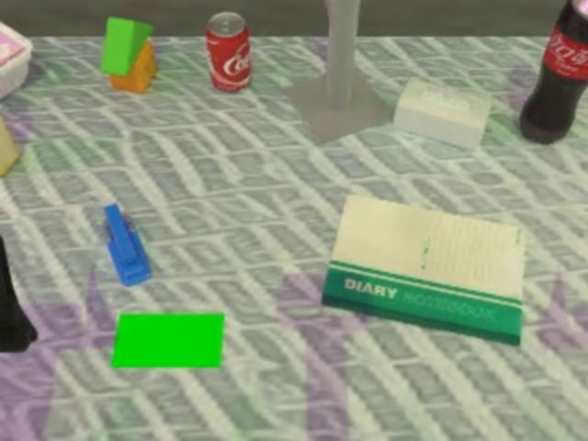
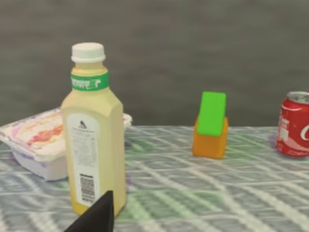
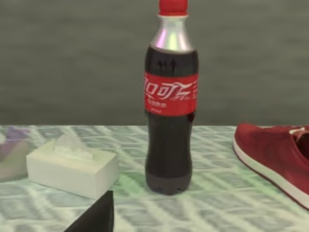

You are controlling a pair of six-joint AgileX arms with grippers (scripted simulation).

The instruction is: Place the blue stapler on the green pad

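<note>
The blue stapler point(image 1: 126, 245) lies flat on the patterned tablecloth at the left of the top view. Just in front of it, with a small gap between them, is the green pad point(image 1: 168, 340), and nothing rests on it. My left arm point(image 1: 13, 312) shows as a dark shape at the table's left edge, beside the pad and clear of both things. One dark fingertip point(image 2: 99, 217) shows in the left wrist view, with nothing held. The right wrist view shows one dark fingertip point(image 3: 99, 217) too, also holding nothing. Stapler and pad are out of both wrist views.
A DIARY notebook point(image 1: 427, 266) lies right of centre. Along the back stand a green wedge on an orange block point(image 1: 130, 53), a soda can point(image 1: 228, 50), a grey stand point(image 1: 340, 87), a tissue box point(image 1: 443, 112) and a cola bottle point(image 1: 559, 73). A yellow bottle point(image 2: 94, 140), a food tray point(image 2: 36, 142) and a red shoe point(image 3: 275, 154) are nearby.
</note>
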